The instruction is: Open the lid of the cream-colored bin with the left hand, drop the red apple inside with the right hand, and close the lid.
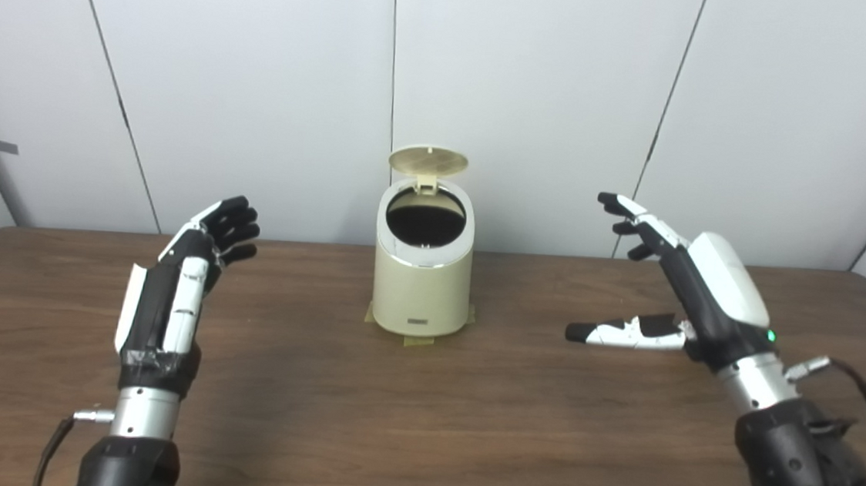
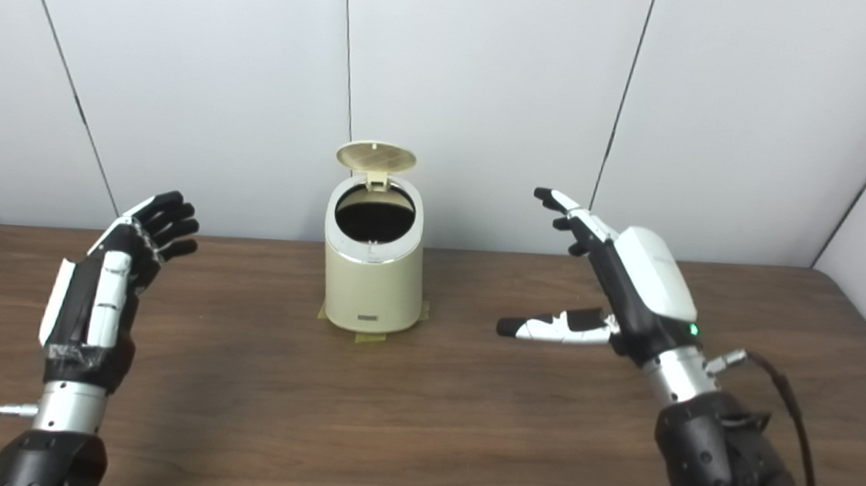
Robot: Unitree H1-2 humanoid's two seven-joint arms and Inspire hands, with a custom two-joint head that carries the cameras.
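The cream-colored bin [image 1: 421, 288] stands at the back middle of the wooden table. Its round lid [image 1: 428, 161] is tipped up and back, showing a dark inside. No red apple shows in either view; I cannot tell what lies inside the bin. My left hand [image 1: 192, 263] hovers to the bin's left, open, fingers spread upward, holding nothing. To the right of the bin my right hand [image 1: 673, 281] is raised and open, thumb pointing toward the bin, nothing in its grasp.
The brown wooden table [image 1: 418, 427] stretches across the view. Pieces of tape [image 1: 417, 341] hold the bin's base to it. White wall panels [image 1: 530, 88] stand right behind the bin.
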